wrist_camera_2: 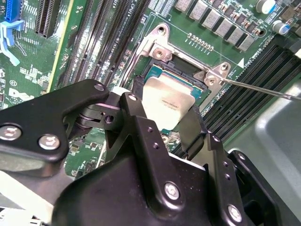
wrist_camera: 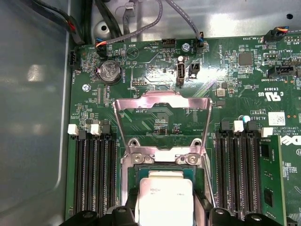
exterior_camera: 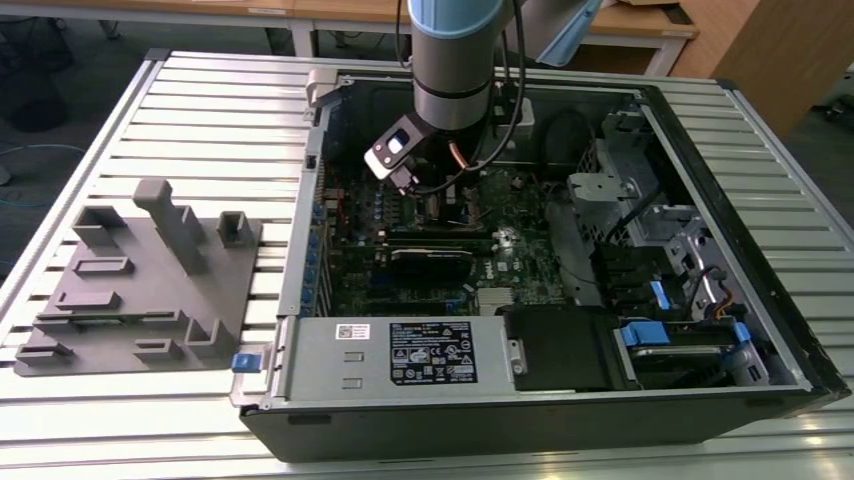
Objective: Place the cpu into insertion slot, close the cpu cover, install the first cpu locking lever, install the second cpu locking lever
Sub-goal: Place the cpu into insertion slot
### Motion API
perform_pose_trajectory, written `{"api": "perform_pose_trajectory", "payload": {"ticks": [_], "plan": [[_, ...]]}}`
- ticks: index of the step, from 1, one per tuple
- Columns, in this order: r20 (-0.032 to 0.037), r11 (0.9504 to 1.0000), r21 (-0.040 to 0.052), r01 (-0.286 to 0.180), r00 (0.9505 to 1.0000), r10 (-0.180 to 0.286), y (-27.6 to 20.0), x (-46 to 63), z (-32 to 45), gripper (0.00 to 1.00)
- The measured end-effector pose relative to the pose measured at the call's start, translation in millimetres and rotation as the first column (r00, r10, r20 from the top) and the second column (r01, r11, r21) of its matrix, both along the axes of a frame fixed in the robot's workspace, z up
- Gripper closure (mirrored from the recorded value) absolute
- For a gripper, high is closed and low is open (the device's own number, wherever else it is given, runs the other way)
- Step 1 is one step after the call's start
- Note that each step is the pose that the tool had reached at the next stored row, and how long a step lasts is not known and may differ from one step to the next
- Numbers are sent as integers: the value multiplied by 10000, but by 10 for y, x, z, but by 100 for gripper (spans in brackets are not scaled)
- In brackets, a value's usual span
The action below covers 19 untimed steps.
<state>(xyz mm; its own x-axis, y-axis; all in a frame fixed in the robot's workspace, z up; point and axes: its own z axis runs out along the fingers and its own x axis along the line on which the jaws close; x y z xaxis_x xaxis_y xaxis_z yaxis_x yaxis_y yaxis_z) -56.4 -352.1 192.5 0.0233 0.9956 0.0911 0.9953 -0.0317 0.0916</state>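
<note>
Right over the insertion slot (wrist_camera_2: 175, 75), the cpu (wrist_camera_2: 168, 104) is pinched by two sides between the fingers (wrist_camera_2: 130, 113) of the gripper (wrist_camera_2: 162, 117). The cpu cover (wrist_camera: 162, 101) is flipped open just beside the slot, on the green motherboard (wrist_camera: 155, 70) inside the open computer case (exterior_camera: 534, 425).

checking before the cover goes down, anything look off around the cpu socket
Nothing stands out. The cpu is held in the claw over the insertion slot, and the cpu cover is swung open.

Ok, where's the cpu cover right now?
In the first wrist view the cpu cover stands open, hinged at the edge of the insertion slot, with memory slots on either side.
</note>
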Motion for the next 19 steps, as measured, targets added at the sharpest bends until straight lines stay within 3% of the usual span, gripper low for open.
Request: {"api": "perform_pose_trajectory", "payload": {"ticks": [12,19], "plan": [[-3,10000,-5,-4,10000,4,18,0,-1,46],[-2,9997,-4,-248,9997,248,19,0,-3,46]]}}
